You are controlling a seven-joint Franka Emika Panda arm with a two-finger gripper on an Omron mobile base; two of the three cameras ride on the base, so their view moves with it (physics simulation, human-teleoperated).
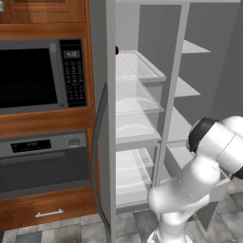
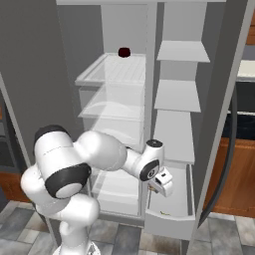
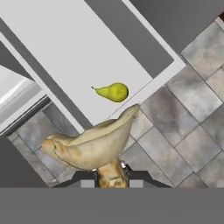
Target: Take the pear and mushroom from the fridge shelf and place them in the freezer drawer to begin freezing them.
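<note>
Hovering over the open freezer drawer (image 3: 65,52), gripper (image 3: 111,178) clamped on the mushroom (image 3: 94,144) by its short stem, broad cap fanned out ahead. Looks light, soft, easily bruised, so best held low on the stem, gently. Further right, pear (image 3: 113,92) already lying on the drawer floor near its front edge, small, smooth, likely slippery.

No legible text anywhere.

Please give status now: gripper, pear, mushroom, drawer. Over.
Gripper shut on mushroom, above the open freezer drawer. Pear already lying in drawer. Drawer's front edge below. Dark red round thing sits on fridge shelf.
</note>
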